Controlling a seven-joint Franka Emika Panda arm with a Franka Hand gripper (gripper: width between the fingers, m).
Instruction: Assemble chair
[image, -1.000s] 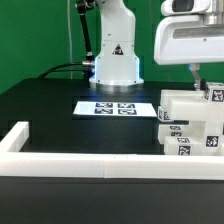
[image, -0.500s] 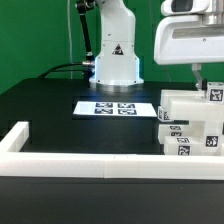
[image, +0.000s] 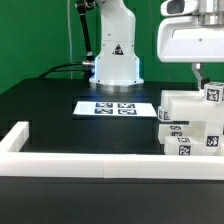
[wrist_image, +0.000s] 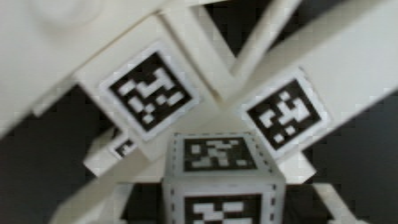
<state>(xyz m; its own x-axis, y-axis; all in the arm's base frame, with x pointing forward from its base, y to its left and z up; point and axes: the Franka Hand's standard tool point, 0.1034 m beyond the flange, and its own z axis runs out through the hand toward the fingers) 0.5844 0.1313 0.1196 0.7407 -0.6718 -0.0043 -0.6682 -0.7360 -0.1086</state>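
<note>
The chair's white block pieces (image: 190, 125) sit stacked at the exterior view's right, with square tags on their faces. My gripper (image: 201, 76) hangs just above them, next to a small tagged piece (image: 212, 93) on top of the stack. In the wrist view a small white tagged block (wrist_image: 217, 170) sits between the fingers, and my gripper (wrist_image: 217, 205) is shut on it. Beyond it, two larger tagged faces (wrist_image: 151, 88) of the chair pieces stand tilted. In the exterior view the small tagged block partly hides the grip itself.
The marker board (image: 108, 107) lies flat on the black table in front of the arm's base (image: 115, 60). A long white border rail (image: 70, 163) runs along the near edge and turns up the exterior view's left side.
</note>
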